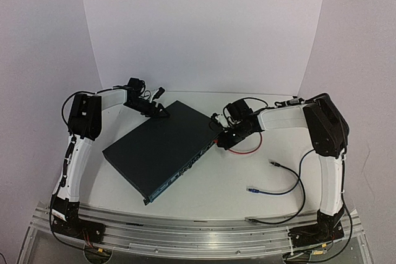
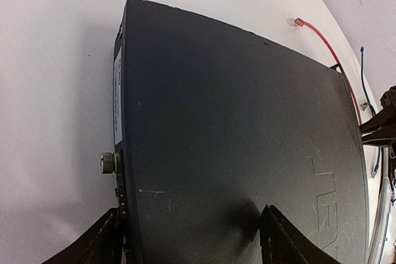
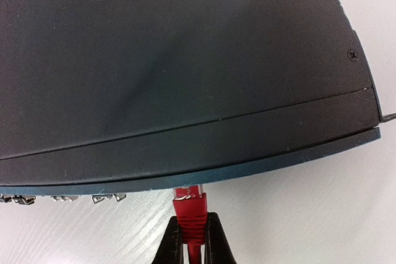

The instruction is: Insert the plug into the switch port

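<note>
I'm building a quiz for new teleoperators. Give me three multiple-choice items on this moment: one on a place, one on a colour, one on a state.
1. Where is the left gripper? A at the switch's far corner; B at the row of ports; C down by its own base.
2. What colour is the plug in the right gripper? A blue; B red; C yellow.
3. How is the right gripper? A wide open, empty; B shut on the plug; C shut on the switch's corner.
Key: 1 A, the top view shows it there; 2 B, the right wrist view shows red; 3 B, it pinches the plug there.
</note>
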Controlling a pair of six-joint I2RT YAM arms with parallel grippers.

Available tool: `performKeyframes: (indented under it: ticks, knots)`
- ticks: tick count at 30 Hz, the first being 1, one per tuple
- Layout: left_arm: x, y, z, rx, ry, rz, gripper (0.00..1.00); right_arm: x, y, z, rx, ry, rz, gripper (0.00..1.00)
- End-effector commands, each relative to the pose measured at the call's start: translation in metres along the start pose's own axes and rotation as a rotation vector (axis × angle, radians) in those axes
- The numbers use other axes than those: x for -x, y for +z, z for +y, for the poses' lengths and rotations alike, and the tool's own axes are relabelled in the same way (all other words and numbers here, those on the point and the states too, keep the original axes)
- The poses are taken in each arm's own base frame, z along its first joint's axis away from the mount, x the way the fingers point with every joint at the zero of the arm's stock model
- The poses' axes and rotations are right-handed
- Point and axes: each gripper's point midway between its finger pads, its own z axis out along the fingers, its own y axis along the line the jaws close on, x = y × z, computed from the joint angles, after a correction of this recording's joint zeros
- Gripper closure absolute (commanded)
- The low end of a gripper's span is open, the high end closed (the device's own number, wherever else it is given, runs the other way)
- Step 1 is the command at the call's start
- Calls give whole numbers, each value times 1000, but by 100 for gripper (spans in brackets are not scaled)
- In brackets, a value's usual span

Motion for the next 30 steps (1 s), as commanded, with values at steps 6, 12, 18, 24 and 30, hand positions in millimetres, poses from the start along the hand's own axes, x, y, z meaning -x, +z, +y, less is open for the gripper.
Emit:
performKeyframes:
  ticks: [6,12,18,24,30]
  knots:
    - [-57,62,-84,-259,3,180,30,127,-46,25,82,-70,-392,100]
    - [-59,66,-92,-289,8,186,30,138,-45,26,96,-73,-409,100]
    - [-68,74,-99,-305,15,210,31,150,-41,25,100,-60,-432,100]
    - [-74,77,-102,-316,10,223,33,176,-54,31,132,-55,-501,100]
    - [-77,78,-108,-324,20,235,33,189,-53,31,142,-30,-537,100]
